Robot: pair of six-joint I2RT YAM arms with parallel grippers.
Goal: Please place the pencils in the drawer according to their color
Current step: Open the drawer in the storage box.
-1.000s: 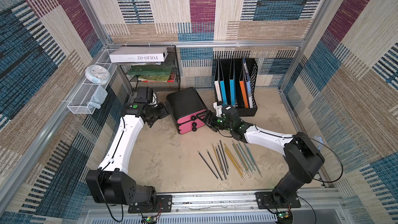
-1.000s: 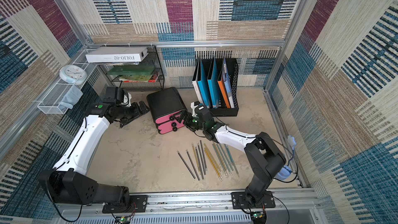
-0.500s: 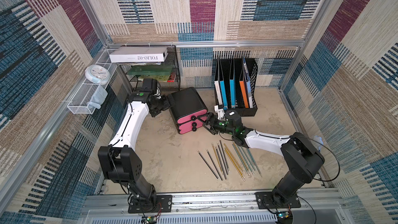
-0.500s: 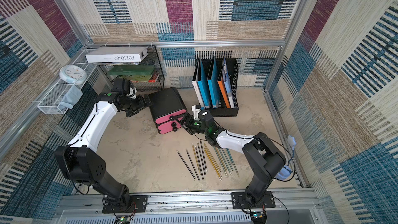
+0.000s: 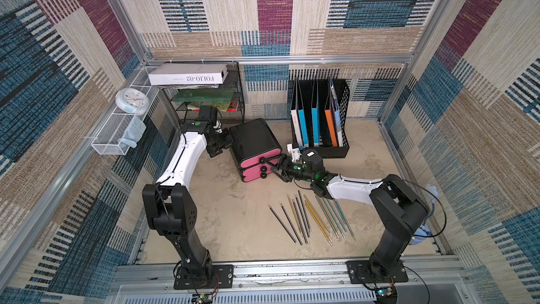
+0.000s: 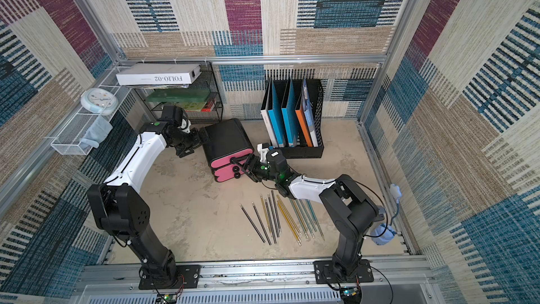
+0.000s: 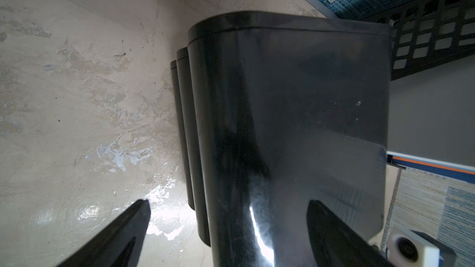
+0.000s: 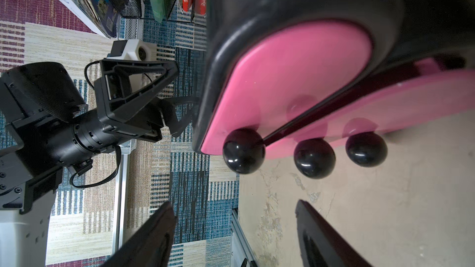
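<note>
A mottled beige counter (image 5: 222,229) sits inside walls of patchwork woven fabric. Nearest the rail, the pencils (image 5: 306,217) lie loose in a fan, black, then yellow, then teal, none in the drawer yet. Beyond them the right jaws stand open, holding nothing, tips just short of the top knob (image 8: 243,150). The drawer (image 5: 254,138), a black chest with three pink fronts, stands just behind, all fronts shut or nearly so. The left jaws are spread wide at its rear corner, gripping nothing. The knobs are smooth balls set close together, so an off-centre close could slip off or catch two. A pull could also drag the light chest along. Furthest back stands the file holder (image 5: 336,150)
</note>
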